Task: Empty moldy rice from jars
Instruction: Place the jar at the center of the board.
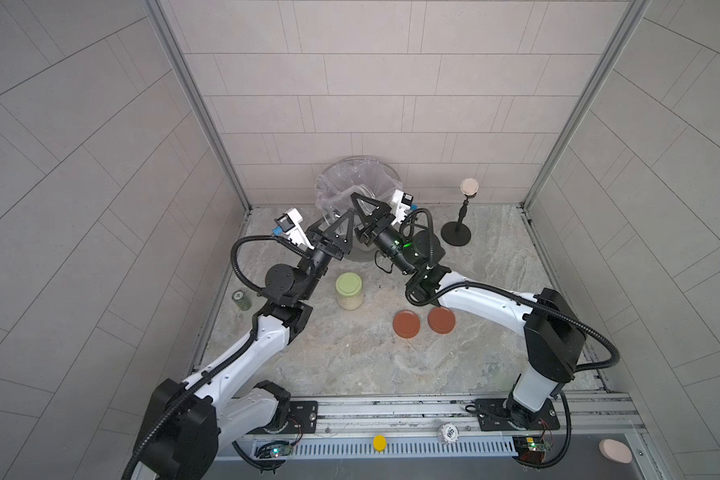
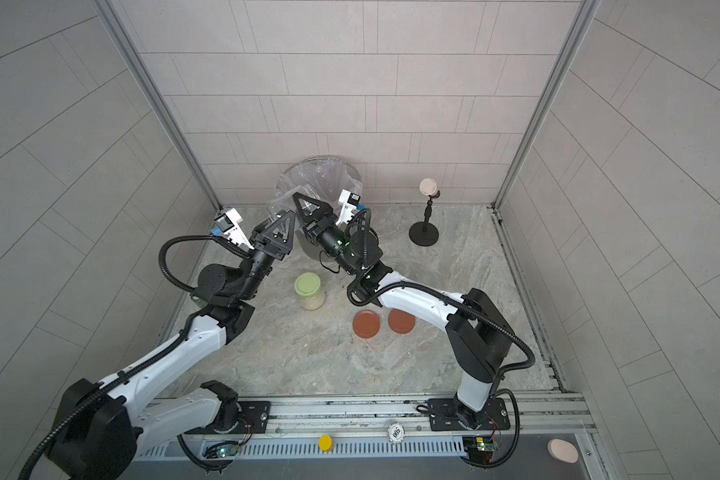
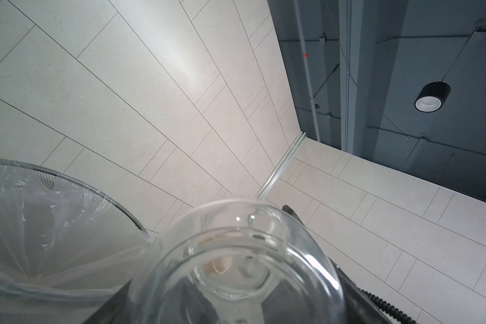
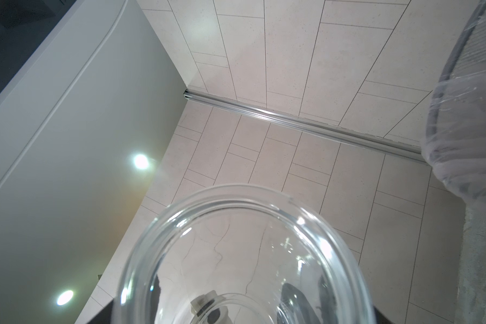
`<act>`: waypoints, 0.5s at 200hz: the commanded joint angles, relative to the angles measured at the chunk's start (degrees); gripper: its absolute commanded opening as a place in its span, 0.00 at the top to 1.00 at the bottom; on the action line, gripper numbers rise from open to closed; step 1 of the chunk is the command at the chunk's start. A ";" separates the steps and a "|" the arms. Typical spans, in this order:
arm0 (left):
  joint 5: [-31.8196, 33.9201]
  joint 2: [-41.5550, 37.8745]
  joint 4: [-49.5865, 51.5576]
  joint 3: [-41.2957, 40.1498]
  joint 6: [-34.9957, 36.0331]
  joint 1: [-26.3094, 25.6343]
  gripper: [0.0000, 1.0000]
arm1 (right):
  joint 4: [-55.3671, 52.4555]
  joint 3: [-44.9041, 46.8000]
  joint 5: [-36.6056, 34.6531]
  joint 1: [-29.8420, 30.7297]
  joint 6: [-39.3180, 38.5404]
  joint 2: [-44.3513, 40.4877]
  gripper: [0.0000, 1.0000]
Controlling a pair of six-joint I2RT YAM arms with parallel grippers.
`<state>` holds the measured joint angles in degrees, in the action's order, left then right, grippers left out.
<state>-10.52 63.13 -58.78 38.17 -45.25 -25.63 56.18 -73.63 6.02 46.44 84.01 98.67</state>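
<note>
One jar [image 1: 350,293] of moldy rice [image 1: 351,304] stands upright between the arms, nearer the left gripper [image 1: 341,220]. It and the right gripper [image 1: 364,205], both at the bin [image 1: 362,158], clamp an empty jar [image 4: 244,252] together

Pale grey tiled walls [image 1: 371,83], joined by aluminium corner posts [image 1: 192,95], enclose a marbled stone floor [image 1: 350,361]

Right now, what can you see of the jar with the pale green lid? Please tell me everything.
The green-lidded jar is a small, squat jar of clear glass, standing upright on the marbled table, toward its left side. Its round pale green lid is on. Off-white rice shows through the glass below the lid. Only the table touches it. It shows in both top views.
</note>
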 commanded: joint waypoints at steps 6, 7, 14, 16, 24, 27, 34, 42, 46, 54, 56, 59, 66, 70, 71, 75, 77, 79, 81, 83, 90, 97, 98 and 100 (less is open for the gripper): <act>-1.79 0.30 -3.13 1.83 -0.01 -0.48 0.95 | -1.39 -0.82 0.77 0.41 -3.38 -1.29 0.32; -1.78 0.31 -3.02 1.87 -0.01 -0.48 0.94 | -1.54 -0.82 0.76 0.41 -3.53 -1.42 0.33; -1.80 0.43 -2.45 2.10 -0.14 -0.54 0.87 | -3.09 -0.89 0.66 0.41 -4.41 -1.93 0.39; -1.78 0.48 -2.29 2.15 -0.17 -0.56 0.85 | -3.56 -0.97 0.61 0.41 -4.74 -2.02 0.40; -1.72 0.54 -1.97 2.34 -0.11 -0.50 0.74 | -5.80 -1.16 0.38 0.43 -6.07 -2.75 0.47; -1.60 0.50 -1.90 2.37 -0.20 -0.50 0.70 | -6.71 -1.25 0.27 0.41 -6.65 -2.98 0.49; -1.21 0.50 -1.71 2.33 -0.18 -0.54 0.62 | -8.75 -1.50 -0.07 0.46 -8.18 -3.74 0.52; -0.87 0.29 -1.54 2.20 -0.10 -0.54 0.56 | -11.29 -1.68 -0.51 0.45 -10.03 -4.56 0.55; -0.75 0.32 -1.42 2.13 -0.03 -0.55 0.49 | -12.39 -1.74 -0.82 0.43 -11.02 -5.11 0.56; -0.52 0.10 -0.88 2.24 0.07 -0.51 0.09 | -14.61 -1.87 -1.20 0.46 -13.28 -6.09 0.58; -0.48 0.09 -0.78 2.19 0.08 -0.53 0.03 | -15.20 -1.92 -1.32 0.49 -13.92 -6.36 0.59; -0.46 0.00 -0.75 2.21 0.11 -0.54 0.00 | -16.16 -2.02 -1.55 0.50 -14.74 -6.75 0.59; -0.50 -0.03 -0.63 2.24 0.17 -0.53 0.00 | -18.53 -2.33 -1.94 0.49 -16.59 -7.66 0.60; -0.51 -0.11 -0.65 2.24 0.10 -0.56 0.00 | -19.63 -2.52 -2.10 0.50 -17.69 -8.12 0.61; -0.48 -0.16 -0.64 2.21 0.18 -0.56 0.00 | -20.02 -2.59 -2.17 0.45 -17.80 -8.22 0.61; -0.56 -0.22 -0.56 2.18 0.25 -0.53 0.00 | -20.92 -2.88 -2.26 0.44 -18.97 -8.66 0.62; -0.62 -0.30 -0.50 2.28 0.23 -0.53 0.00 | -21.37 -3.03 -2.25 0.42 -19.50 -8.91 0.62; -0.63 -0.36 -0.38 2.26 0.25 -0.51 0.00 | -21.69 -3.13 -2.24 0.41 -19.98 -9.08 0.62; -0.64 -0.42 -0.17 2.32 0.25 -0.49 0.00 | -21.92 -3.22 -2.29 0.41 -20.50 -9.24 0.62; -0.66 -0.46 0.03 2.38 0.25 -0.54 0.00 | -22.04 -3.33 -2.32 0.41 -20.93 -9.34 0.62; -0.80 -0.85 0.87 2.58 0.34 -0.56 0.00 | -22.71 -3.70 -2.50 0.41 -22.66 -10.04 0.63; -1.05 -1.37 2.05 2.88 0.43 -0.51 0.00 | -23.86 -4.25 -2.51 0.41 -24.26 -10.77 0.63; -1.11 -1.45 2.29 2.87 0.43 -0.49 0.00 | -24.11 -4.29 -2.51 0.41 -24.47 -10.91 0.63; -1.13 -1.66 2.72 2.94 0.43 -0.50 0.00 | -24.59 -4.50 -2.59 0.41 -24.96 -11.12 0.63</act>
<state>-11.20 63.55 -56.77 38.39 -46.19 -26.11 37.28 -75.02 3.99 46.44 68.71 91.70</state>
